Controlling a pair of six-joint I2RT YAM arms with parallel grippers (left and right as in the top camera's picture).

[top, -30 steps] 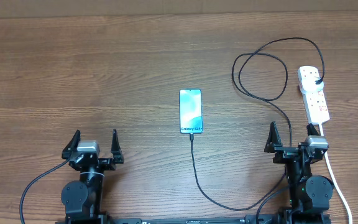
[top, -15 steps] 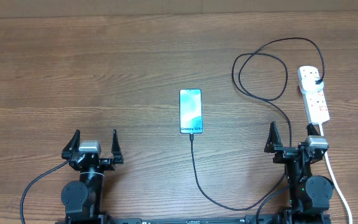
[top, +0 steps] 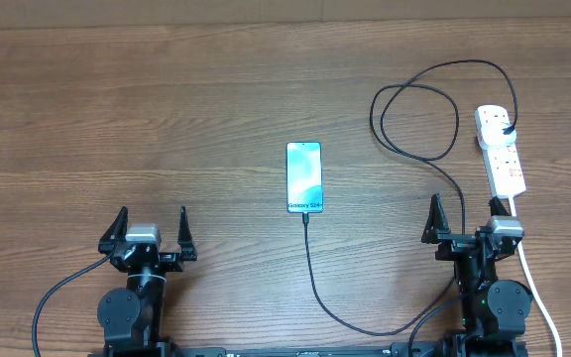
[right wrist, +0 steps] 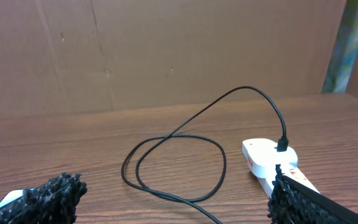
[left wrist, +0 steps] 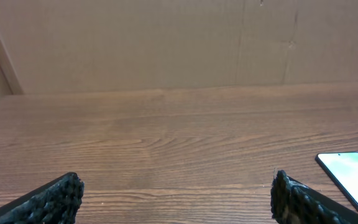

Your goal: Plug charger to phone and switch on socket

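The phone (top: 304, 178) lies screen-up at the table's middle, and its corner shows at the right edge of the left wrist view (left wrist: 352, 172). The black charger cable (top: 317, 278) runs from the phone's near end, loops toward the front, then curls (right wrist: 174, 163) up to its plug (top: 507, 130) in the white socket strip (top: 500, 149), which also shows in the right wrist view (right wrist: 267, 157). My left gripper (top: 151, 224) is open and empty at the front left. My right gripper (top: 464, 212) is open and empty just in front of the socket.
The socket's thick white cord (top: 541, 297) runs along the right side past my right arm. A brown cardboard wall (left wrist: 166, 43) stands behind the wooden table (top: 167, 109).
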